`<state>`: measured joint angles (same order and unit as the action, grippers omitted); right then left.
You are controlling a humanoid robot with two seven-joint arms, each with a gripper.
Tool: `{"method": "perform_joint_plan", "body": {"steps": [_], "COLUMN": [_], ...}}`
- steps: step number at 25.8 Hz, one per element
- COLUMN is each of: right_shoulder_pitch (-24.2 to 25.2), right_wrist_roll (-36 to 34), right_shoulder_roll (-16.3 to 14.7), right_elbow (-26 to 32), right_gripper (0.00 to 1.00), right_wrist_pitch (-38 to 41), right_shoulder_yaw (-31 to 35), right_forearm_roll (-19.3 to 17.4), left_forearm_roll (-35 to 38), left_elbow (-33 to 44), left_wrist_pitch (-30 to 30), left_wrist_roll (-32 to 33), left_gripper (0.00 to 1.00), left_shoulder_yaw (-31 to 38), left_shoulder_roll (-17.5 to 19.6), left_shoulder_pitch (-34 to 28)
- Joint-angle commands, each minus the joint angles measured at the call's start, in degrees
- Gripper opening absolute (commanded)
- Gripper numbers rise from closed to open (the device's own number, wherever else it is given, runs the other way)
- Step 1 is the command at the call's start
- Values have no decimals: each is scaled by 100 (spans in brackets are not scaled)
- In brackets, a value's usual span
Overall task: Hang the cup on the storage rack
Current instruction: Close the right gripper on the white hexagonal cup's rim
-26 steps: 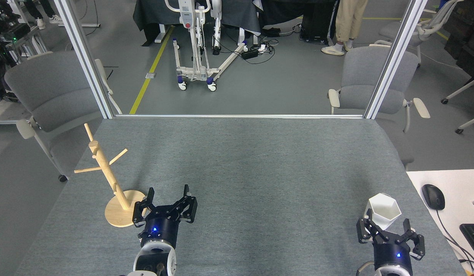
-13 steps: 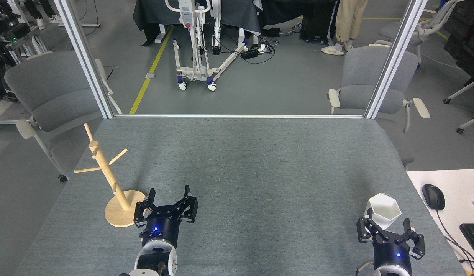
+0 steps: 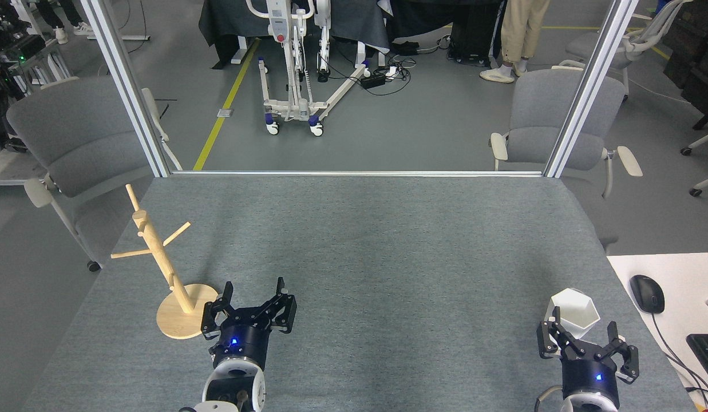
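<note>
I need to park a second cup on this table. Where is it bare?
The wide middle of the table, between the rack and the cup, is bare back to the far edge. It is crowded only at the near corners: left gripper by the rack's base, right gripper around the cup.

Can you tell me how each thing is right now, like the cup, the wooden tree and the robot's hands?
Cup: upright on the table, not hung.
Rack: standing, pegs bare.
Left hand: open, empty, beside the rack's base.
Right hand: open, just short of the cup, not gripping it.
</note>
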<state>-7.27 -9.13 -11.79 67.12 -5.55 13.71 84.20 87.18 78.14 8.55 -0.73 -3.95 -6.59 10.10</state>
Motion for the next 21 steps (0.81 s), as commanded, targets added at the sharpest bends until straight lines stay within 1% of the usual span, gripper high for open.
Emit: {"method": "perform_joint_plan", "body": {"steps": [1, 13, 18, 21], "right_shoulder_pitch": [-2, -11, -248, -310], "right_wrist_roll": [-1, -1, -1, -1], "right_shoulder_roll": [1, 1, -8, -17], "right_elbow": [-23, -102, -410, -471], "right_gripper": [100, 100, 100, 100], "right_wrist_pitch": [1, 1, 1, 1], "right_shoulder_yaw": [0, 0, -26, -44], "right_forearm_roll": [0, 18, 44, 44], "left_forearm_roll": [0, -9, -17, -17], "left_elbow": [0, -44, -44, -44], "left_wrist_pitch": [-2, -2, -2, -2], "left_wrist_roll": [2, 2, 2, 2], "left_gripper": [100, 100, 100, 100], "left_shoulder_yaw": [0, 0, 0, 0], "left_shoulder_roll": [0, 9, 9, 0], "left_shoulder_pitch": [0, 0, 0, 0]}}
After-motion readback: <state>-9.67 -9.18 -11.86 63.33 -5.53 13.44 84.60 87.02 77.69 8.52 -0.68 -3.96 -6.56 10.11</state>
